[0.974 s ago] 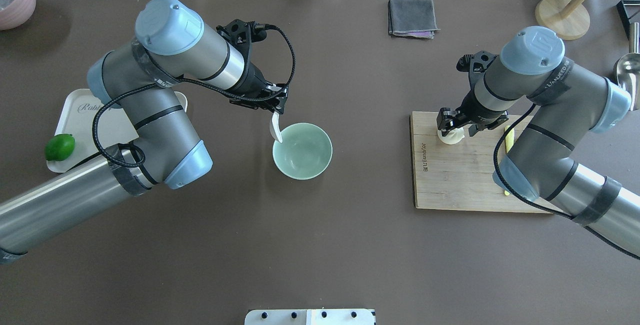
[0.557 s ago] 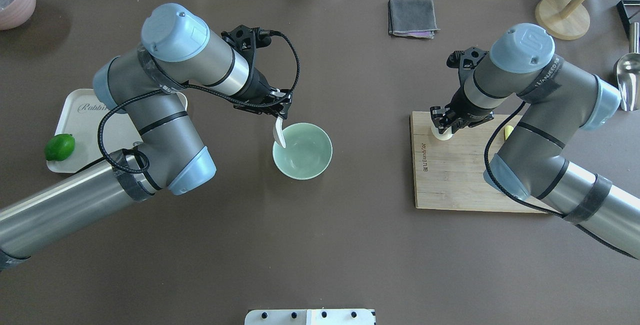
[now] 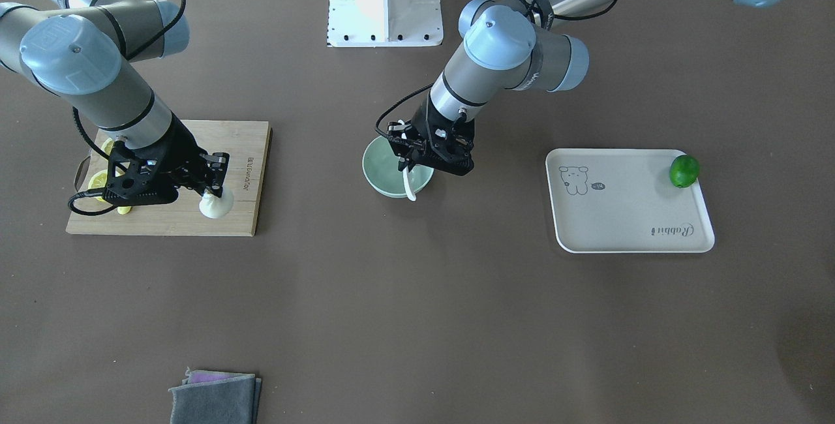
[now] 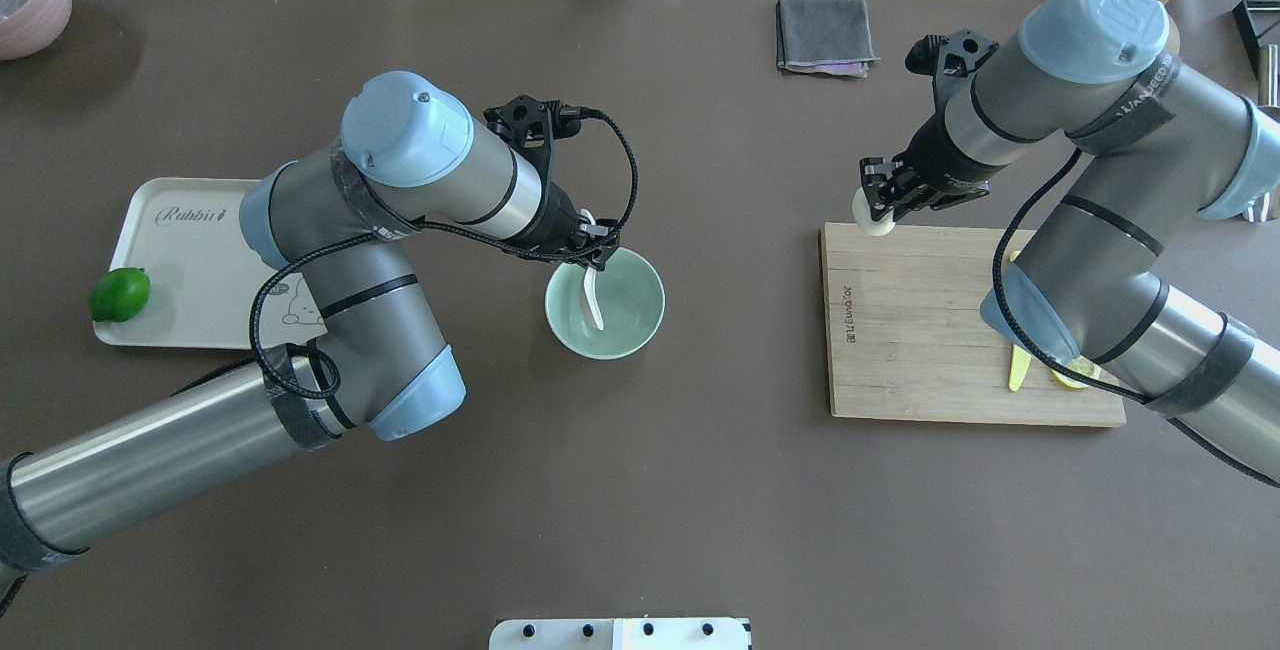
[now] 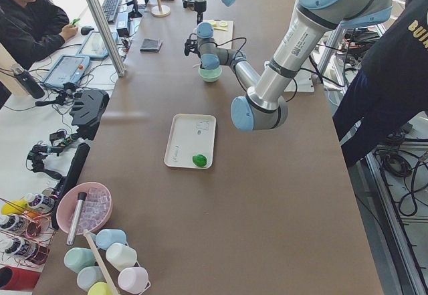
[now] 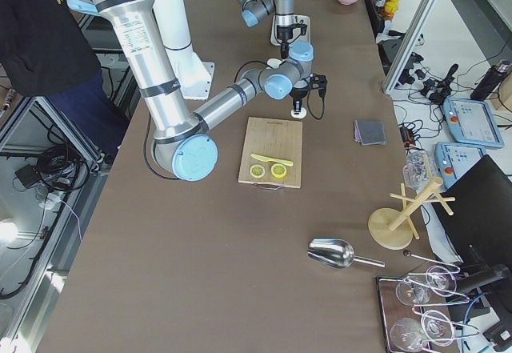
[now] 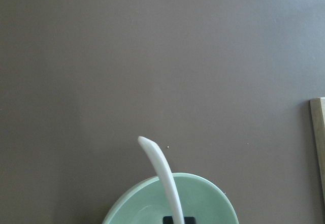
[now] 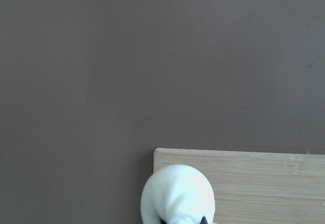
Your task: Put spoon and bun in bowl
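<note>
Left gripper (image 4: 592, 256) clamps the spoon (image 4: 592, 304) above the bowl (image 4: 652, 315); right gripper (image 4: 880, 204) pinches the bun (image 4: 867, 214), well apart from it.

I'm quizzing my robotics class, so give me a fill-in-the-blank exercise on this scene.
The left end effector holds the ___ over the bowl.
The right end effector grips the white ___.
The lime rests on the beige ___.
Missing: spoon, bun, tray.
</note>
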